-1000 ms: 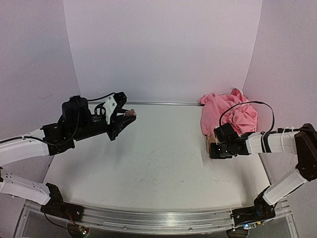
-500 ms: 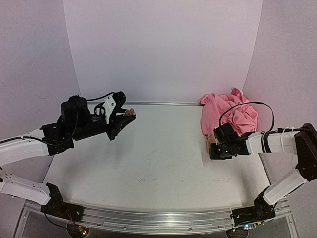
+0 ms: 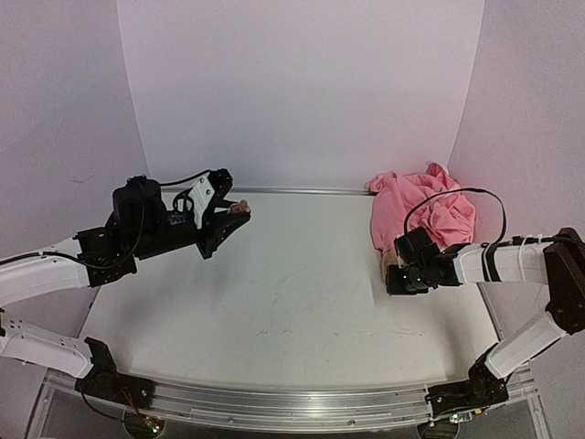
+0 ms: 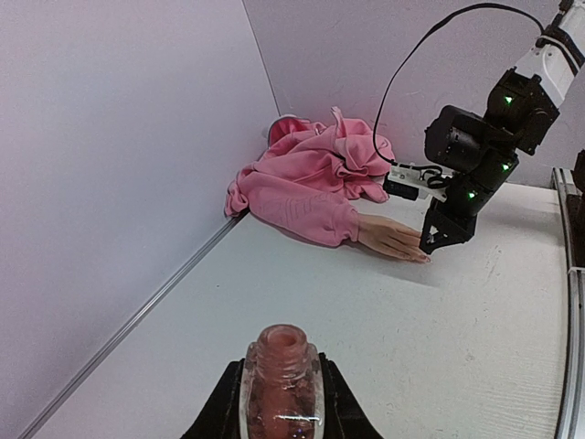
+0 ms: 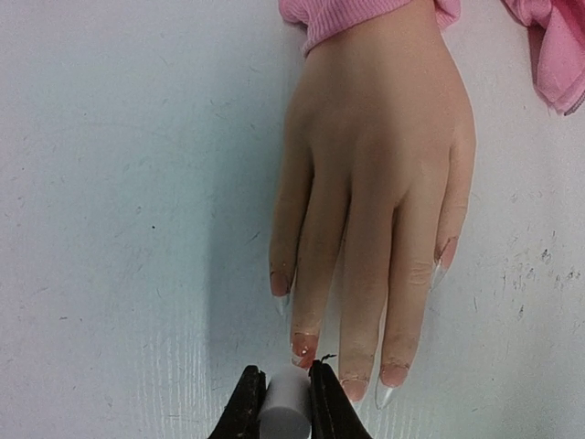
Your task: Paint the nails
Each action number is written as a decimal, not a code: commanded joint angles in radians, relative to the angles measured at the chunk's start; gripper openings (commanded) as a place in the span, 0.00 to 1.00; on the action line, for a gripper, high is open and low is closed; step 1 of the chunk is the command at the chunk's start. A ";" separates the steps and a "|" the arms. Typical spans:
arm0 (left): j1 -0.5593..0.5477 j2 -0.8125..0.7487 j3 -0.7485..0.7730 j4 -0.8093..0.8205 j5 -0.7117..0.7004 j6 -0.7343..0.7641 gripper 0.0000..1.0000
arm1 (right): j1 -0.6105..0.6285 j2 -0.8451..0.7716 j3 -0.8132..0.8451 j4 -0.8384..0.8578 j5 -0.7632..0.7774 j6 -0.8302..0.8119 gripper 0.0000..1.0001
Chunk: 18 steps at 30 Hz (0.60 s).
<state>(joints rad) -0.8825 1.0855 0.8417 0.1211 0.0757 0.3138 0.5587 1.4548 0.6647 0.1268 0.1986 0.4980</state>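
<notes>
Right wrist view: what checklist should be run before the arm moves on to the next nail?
1. Right end effector shut on the white cap: ok.
2. Left end effector clamps the bottle, neck open: ok.
3. Mannequin hand flat on the table, nails facing up: ok.
4. Brush loaded with polish: cannot tell, the brush is not made out.
5. Cap lined up over one nail: cannot tell.

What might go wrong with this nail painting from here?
1. The bottle in the left fingers is uncapped; a tilt could spill polish on the table.
2. The right fingers hold the cap right at the nails; a small slip may smear skin on the hand.
</notes>
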 commanded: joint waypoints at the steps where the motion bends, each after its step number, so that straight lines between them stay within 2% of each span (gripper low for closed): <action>1: 0.005 -0.031 0.001 0.043 0.009 -0.013 0.00 | -0.005 -0.017 -0.004 -0.038 0.002 0.011 0.00; 9: 0.005 -0.030 0.000 0.043 0.009 -0.013 0.00 | -0.005 -0.039 -0.003 -0.043 -0.006 0.012 0.00; 18: 0.005 -0.029 0.003 0.043 0.011 -0.015 0.00 | -0.004 -0.159 -0.024 -0.031 0.010 -0.008 0.00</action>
<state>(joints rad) -0.8825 1.0855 0.8417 0.1211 0.0761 0.3138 0.5587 1.3521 0.6571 0.1123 0.1902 0.4976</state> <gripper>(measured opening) 0.217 0.154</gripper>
